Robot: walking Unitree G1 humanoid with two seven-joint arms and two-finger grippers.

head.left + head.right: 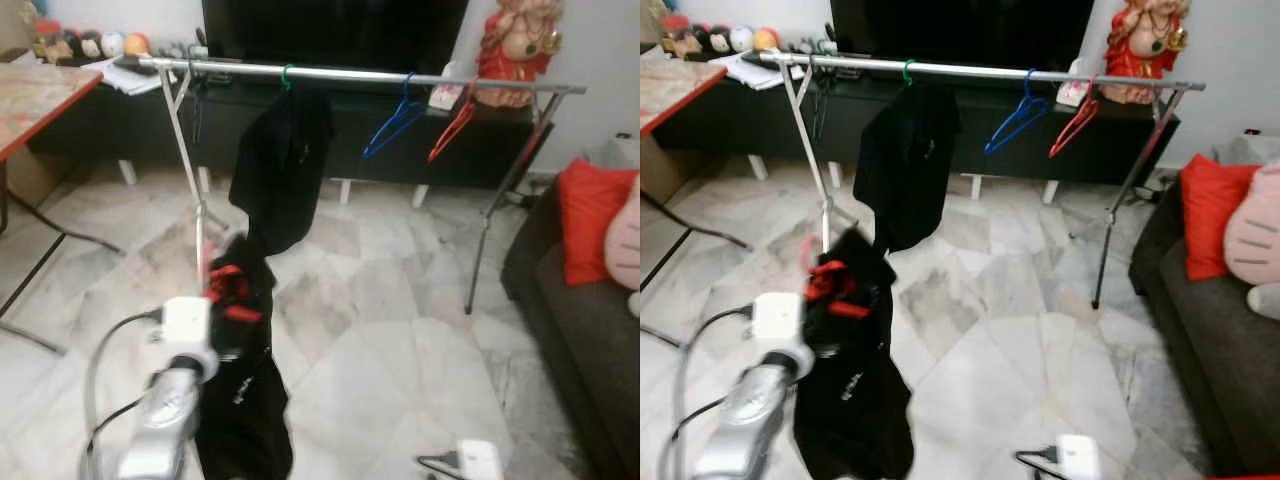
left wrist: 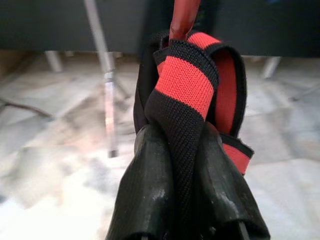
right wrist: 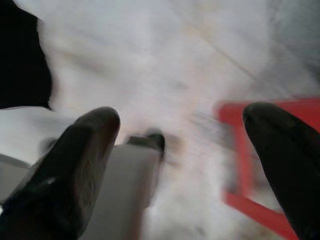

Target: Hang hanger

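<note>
A silver clothes rail [image 1: 350, 75] spans the room ahead. On it hang a black garment [image 1: 285, 170] on a green hanger, an empty blue hanger [image 1: 395, 125] and an empty red hanger [image 1: 455, 120]. My left gripper [image 2: 180, 145] is raised in front of the rack's left leg, shut on the black-and-red collar band [image 2: 187, 80] of a second black garment [image 1: 245, 420]. That garment sits on a red hanger [image 2: 184, 15] and drapes down to my left arm. My right gripper [image 3: 180, 150] is low at the right, open and empty above the floor.
A dark sofa [image 1: 580, 310] with a red cushion [image 1: 595, 220] stands at the right. A red-edged table [image 1: 30, 100] is at the left. A black TV cabinet [image 1: 330, 130] and a red statue [image 1: 515, 45] are behind the rack. The marble floor [image 1: 400, 330] lies between.
</note>
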